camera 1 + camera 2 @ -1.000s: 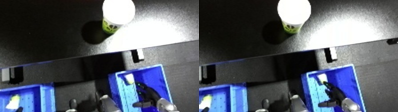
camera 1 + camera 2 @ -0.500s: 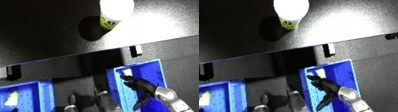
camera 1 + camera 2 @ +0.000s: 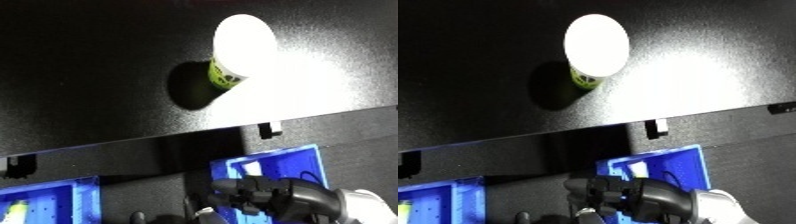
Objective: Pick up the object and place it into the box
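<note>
Left eye view: a white-topped cup (image 3: 238, 52) stands upright on the black table (image 3: 98, 65), in the upper right part of the surface, well back from the table's front edge. Its top is washed out by glare; the side wall below shows a yellow-green band with dark print, but no word on it can be read. A dark shadow lies on the table just left of the cup. Below the front edge, a blue bin (image 3: 298, 162) hangs at the lower right, and the corner of a second blue bin (image 3: 67, 197) shows at the lower left with a small yellow-green item (image 3: 15, 209) inside it. The right hand (image 3: 266, 192) — black, on a white and silver forearm — reaches in from the lower right corner and lies over the right bin's opening. Its fingers are curled inward and nothing can be seen between them. The cup is well apart from this hand and from both bins.

Right eye view: the same cup (image 3: 595, 47) shows a little further left, label still unreadable. The right hand (image 3: 624, 192) again sits over the blue bin (image 3: 673, 160), fingers bent and holding nothing — the left hand cannot be made out with any certainty in either view.
</note>
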{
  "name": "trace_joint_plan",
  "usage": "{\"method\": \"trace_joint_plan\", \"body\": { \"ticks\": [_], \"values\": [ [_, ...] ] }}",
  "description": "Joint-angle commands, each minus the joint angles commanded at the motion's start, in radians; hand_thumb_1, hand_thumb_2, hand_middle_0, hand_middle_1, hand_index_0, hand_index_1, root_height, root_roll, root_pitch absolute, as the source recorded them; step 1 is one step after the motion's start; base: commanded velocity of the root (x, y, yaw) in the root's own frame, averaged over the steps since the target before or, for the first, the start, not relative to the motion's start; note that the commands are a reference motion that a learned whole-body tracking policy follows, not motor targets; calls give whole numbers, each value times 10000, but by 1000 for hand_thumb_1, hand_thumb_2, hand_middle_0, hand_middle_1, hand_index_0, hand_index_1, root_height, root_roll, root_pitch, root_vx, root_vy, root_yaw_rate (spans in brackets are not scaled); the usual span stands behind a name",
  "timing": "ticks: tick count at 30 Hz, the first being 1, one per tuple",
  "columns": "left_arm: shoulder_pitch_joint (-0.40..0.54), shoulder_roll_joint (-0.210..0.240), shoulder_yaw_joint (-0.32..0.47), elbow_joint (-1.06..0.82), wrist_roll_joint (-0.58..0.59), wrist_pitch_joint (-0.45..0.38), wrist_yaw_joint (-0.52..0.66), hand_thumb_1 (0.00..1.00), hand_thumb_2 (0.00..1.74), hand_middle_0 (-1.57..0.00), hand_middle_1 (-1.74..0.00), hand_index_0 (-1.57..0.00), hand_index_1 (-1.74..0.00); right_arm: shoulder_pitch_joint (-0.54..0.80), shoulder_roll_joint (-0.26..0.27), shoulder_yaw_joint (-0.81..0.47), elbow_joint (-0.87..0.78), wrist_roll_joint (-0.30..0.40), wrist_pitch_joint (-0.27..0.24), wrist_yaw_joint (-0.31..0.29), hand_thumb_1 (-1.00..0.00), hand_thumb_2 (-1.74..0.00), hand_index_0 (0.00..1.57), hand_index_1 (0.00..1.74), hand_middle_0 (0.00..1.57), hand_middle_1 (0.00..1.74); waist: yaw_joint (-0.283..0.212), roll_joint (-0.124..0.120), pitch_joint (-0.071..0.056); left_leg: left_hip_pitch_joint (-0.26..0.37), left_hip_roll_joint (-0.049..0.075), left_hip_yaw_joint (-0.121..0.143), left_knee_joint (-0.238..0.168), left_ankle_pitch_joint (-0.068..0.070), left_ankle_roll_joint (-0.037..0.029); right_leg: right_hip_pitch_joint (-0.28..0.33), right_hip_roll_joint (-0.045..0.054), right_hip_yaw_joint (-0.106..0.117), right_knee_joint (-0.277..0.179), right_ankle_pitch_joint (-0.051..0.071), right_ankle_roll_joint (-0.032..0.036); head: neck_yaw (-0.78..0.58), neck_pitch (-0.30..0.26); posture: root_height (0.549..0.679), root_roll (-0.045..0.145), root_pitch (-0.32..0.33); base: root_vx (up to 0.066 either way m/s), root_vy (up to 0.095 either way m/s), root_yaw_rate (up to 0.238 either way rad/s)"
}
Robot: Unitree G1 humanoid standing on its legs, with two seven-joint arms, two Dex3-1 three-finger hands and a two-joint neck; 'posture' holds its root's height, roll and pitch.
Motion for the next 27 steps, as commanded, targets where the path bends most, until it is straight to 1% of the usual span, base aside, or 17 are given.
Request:
{"method": "trace_joint_plan", "body": {
  "ticks": [2,4,6,9,11,13,16,18,20,21,24,27],
  "values": [
    [-19,-138,-40,65,69,-53,39,0,0,0,0,0,0,-293,288,-330,-319,656,-601,-392,0,0,0,0,0,0,-11,37,-71,16,7,17,8,-22,-12,36,11,7,-22,-11,-5,25,-7,634,27,-13,32,13,21],
    [-36,-273,-48,118,138,-64,73,0,0,0,0,0,0,-575,610,-656,-573,1076,-1307,-811,0,0,0,0,0,0,-23,89,-130,41,2,30,12,-47,-20,77,24,21,-47,-17,-14,108,1,635,28,-14,35,22,21],
    [-50,-384,-30,132,232,-34,111,0,0,0,0,0,0,-832,950,-963,-684,1202,-1949,-1132,0,0,0,0,0,0,-20,146,-173,61,-6,39,25,-71,-26,115,31,35,-69,-19,-26,160,0,635,30,-16,33,26,22],
    [-41,-497,14,113,368,68,163,0,0,0,0,0,0,-1210,1317,-1436,-770,1146,-2786,-1718,0,0,0,0,0,0,-23,228,-238,80,-23,55,59,-111,-23,158,37,57,-83,-29,-55,227,-18,636,32,-18,37,31,21],
    [-8,-562,18,67,427,134,194,0,0,0,0,0,0,-1438,1473,-1733,-799,1011,-3366,-2272,0,0,0,0,0,0,-36,285,-260,82,-38,68,96,-135,-14,170,43,76,-70,-37,-80,293,-6,636,33,-20,35,34,16],
    [47,-634,12,10,448,165,219,0,0,0,0,0,0,-1611,1586,-2008,-688,644,-3985,-2886,0,0,0,0,0,0,-51,339,-263,77,-55,86,129,-155,-5,174,50,99,-62,-40,-102,387,32,636,35,-22,27,35,9],
    [132,-748,-24,-97,426,200,295,0,0,0,0,0,0,-1811,1597,-2350,-345,-299,-4950,-3973,0,0,0,0,0,0,-61,407,-252,90,-82,119,135,-168,10,184,64,136,-78,-35,-129,453,50,636,38,-23,24,35,-2],
    [187,-809,-65,-198,404,236,371,0,0,0,0,0,0,-1918,1472,-2462,-97,-1013,-5381,-4727,0,0,0,0,0,0,-59,439,-234,121,-100,132,112,-163,21,195,77,160,-96,-28,-143,504,62,636,39,-25,23,29,-16],
    [253,-857,-91,-326,397,287,450,0,0,0,0,0,0,-2013,1284,-2527,130,-1740,-5532,-5519,0,0,0,0,0,0,-58,463,-208,157,-118,137,89,-152,32,206,90,185,-113,-16,-155,528,107,636,40,-27,21,23,-13],
    [284,-875,-104,-389,393,309,486,0,0,0,0,0,0,-2059,1170,-2523,210,-2073,-5496,-5934,0,0,0,0,0,0,-54,471,-191,172,-128,135,79,-144,40,210,98,198,-121,-9,-163,534,124,636,41,-28,14,17,-15],
    [341,-901,-125,-580,409,383,587,0,0,0,0,0,0,-2181,802,-2415,473,-2916,-5086,-7140,0,0,0,0,0,0,-35,474,-130,196,-152,125,52,-107,58,211,124,233,-152,21,-183,590,242,637,42,-31,7,6,-16],
    [329,-897,-177,-704,401,438,646,0,0,0,0,0,0,-2321,549,-2138,755,-3412,-4487,-8033,0,0,0,0,0,0,-5,467,-74,202,-173,103,36,-74,76,209,146,255,-176,43,-198,700,320,637,42,-33,-1,-3,-8]
  ]
}}
